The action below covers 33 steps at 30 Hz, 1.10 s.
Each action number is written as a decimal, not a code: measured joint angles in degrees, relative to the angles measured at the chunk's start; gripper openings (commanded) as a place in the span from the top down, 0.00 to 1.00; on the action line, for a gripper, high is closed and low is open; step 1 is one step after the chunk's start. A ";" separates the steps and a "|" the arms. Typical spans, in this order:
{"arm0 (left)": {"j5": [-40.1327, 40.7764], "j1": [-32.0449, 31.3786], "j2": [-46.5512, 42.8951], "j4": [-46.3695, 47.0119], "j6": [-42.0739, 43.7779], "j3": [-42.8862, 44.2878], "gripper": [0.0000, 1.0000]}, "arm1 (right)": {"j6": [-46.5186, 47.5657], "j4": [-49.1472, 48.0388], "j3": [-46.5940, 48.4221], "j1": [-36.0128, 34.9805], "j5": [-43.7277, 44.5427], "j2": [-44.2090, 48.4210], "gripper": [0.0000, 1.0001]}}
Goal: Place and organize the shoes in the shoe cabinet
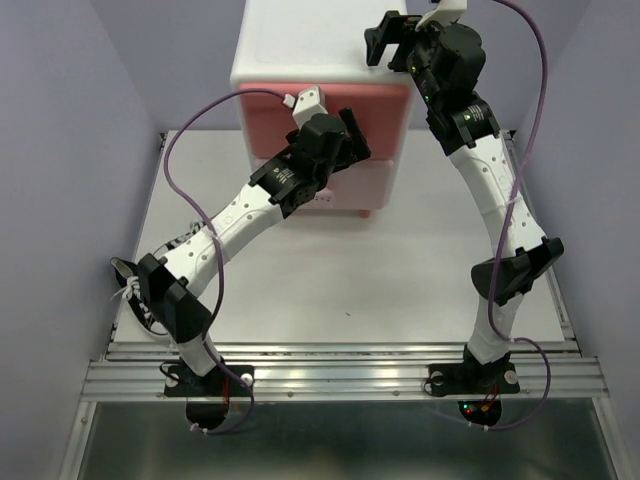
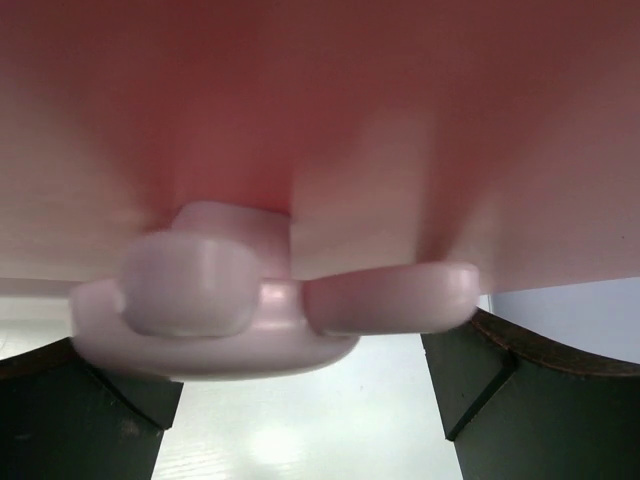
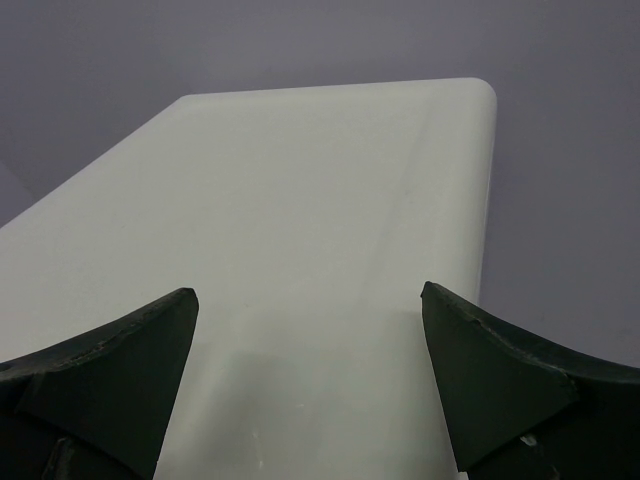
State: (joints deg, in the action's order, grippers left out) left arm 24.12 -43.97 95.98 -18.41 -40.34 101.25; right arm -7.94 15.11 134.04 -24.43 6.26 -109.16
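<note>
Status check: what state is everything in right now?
left gripper: open, fingers either side of bunny knob
right gripper: open, over shoe cabinet top
upper drawer: looks shut
lower drawer: looks shut
shoe: on table, outside cabinet

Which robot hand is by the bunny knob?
The left gripper: its open jaws stand either side of the pink knob on the drawer. The right gripper is up over the white top of the cabinet, away from any knob.

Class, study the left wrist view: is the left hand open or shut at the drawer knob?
Open: the left hand has its fingers wide apart, the bunny-shaped knob between them.
</note>
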 measured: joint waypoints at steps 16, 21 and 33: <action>0.15 -0.66 8.28 -16.55 -8.55 18.36 0.01 | 0.28 0.90 -0.66 -0.22 -0.33 0.68 0.01; 0.17 -1.84 4.33 -10.43 -5.97 10.82 0.01 | -0.09 1.90 -0.20 -0.26 -0.33 0.61 0.01; 3.37 -5.03 -19.67 -2.16 -0.15 -26.71 0.01 | -0.87 3.04 0.72 -0.28 -0.35 -0.07 0.01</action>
State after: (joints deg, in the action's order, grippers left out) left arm 27.49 -48.99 76.31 -20.58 -40.49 74.54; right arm -8.82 18.15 134.76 -24.71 5.91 -109.23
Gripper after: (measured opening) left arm 0.986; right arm 0.991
